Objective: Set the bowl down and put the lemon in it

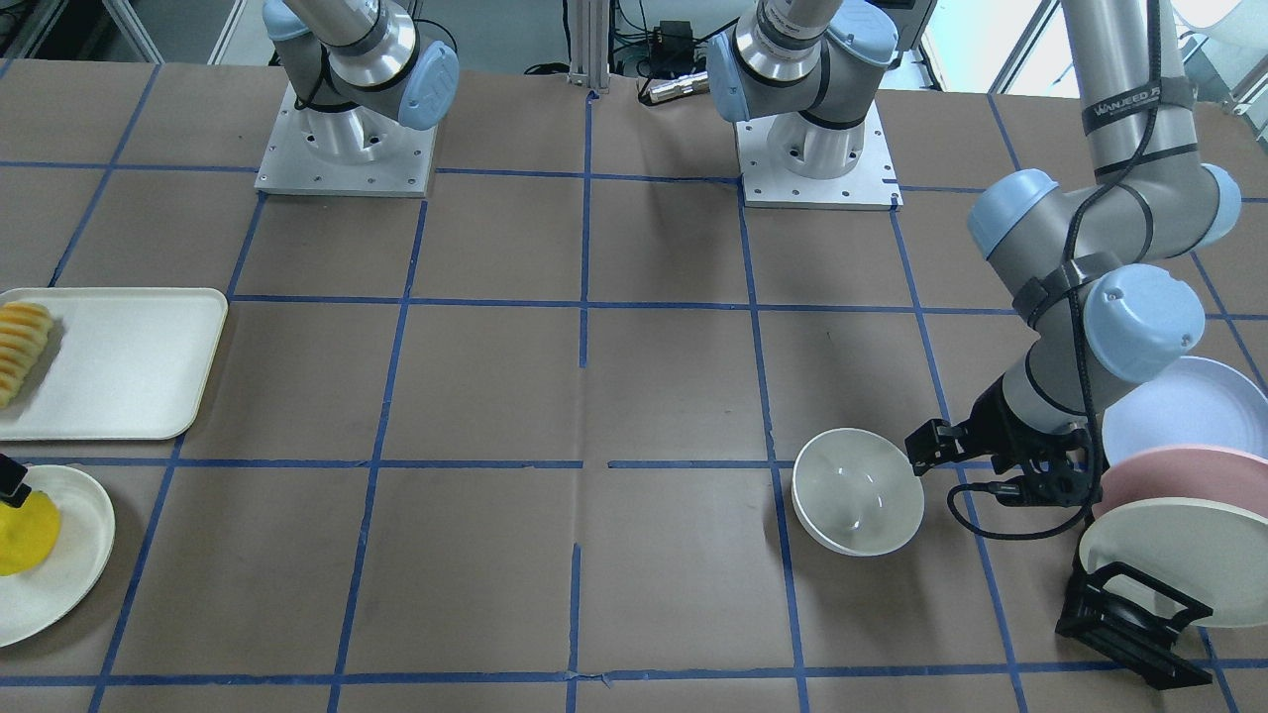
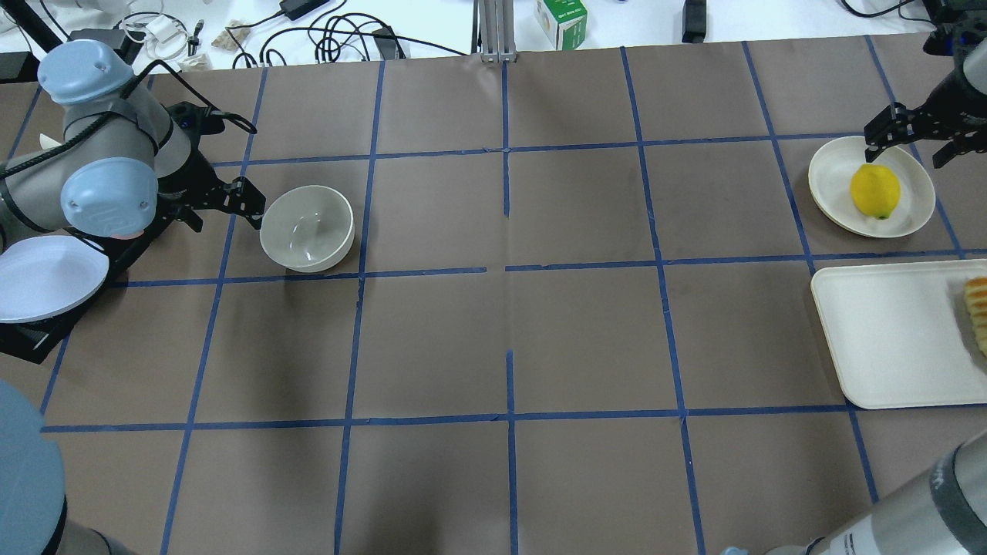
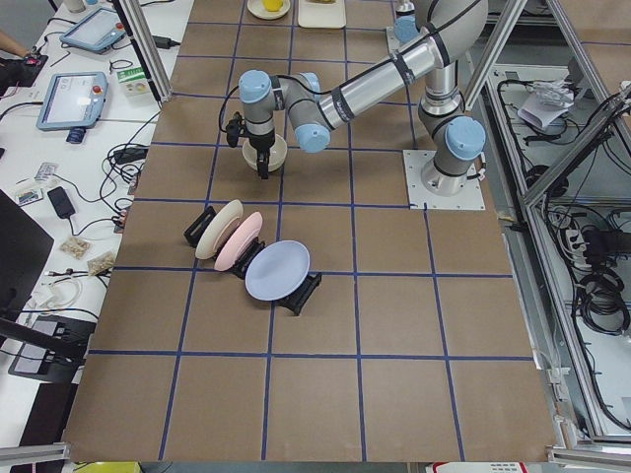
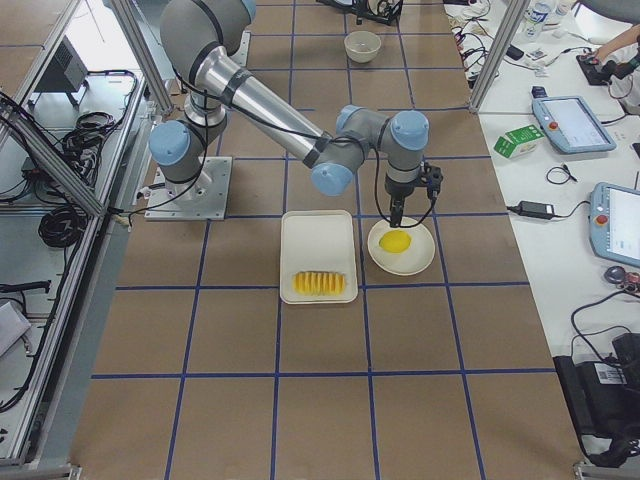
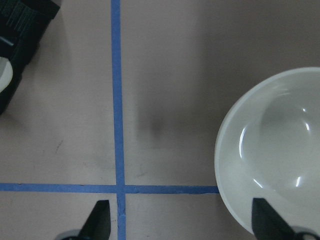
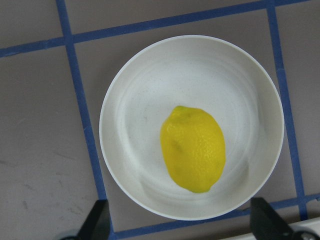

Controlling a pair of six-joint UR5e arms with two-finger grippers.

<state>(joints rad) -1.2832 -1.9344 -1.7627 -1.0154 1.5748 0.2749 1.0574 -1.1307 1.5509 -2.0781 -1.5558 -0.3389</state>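
The cream-white bowl stands upright on the table on my left side; it also shows in the front view and the left wrist view. My left gripper is open and empty just beside its rim, on the plate rack's side. The yellow lemon lies on a flat cream plate at the far right, also in the right wrist view. My right gripper is open and empty, above the plate.
A cream tray with a ridged yellow-orange bread roll lies next to the lemon's plate. A black rack with lilac, pink and cream plates stands to the left of my left gripper. Blue tape lines grid the brown table.
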